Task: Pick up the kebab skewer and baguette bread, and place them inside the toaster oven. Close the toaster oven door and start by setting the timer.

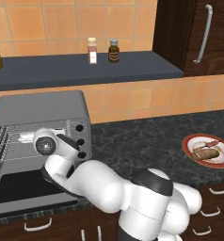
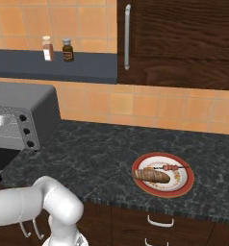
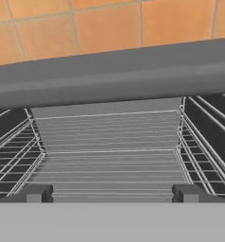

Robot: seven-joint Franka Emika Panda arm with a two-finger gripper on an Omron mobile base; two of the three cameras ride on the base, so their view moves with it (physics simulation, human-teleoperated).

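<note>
With the gripper [image 3: 109, 194] spread wide and empty before the open toaster oven [image 1: 38, 110], the kebab skewer [image 2: 175, 167] and baguette bread [image 2: 151, 176] are left close together on a plate [image 2: 184, 185], where the slim skewer could be knocked aside.

Grey metal toaster oven [image 1: 38, 106] w/ dark knobs [image 1: 79, 127], silver wire racks [image 3: 109, 142], golden-brown baguette bread [image 2: 152, 176] w/ darker slashes, reddish-brown kebab skewer [image 2: 171, 167], red-rimmed white plate [image 2: 184, 185], black speckled counter [image 2: 97, 158], orange tile wall [image 2: 150, 108].
</note>
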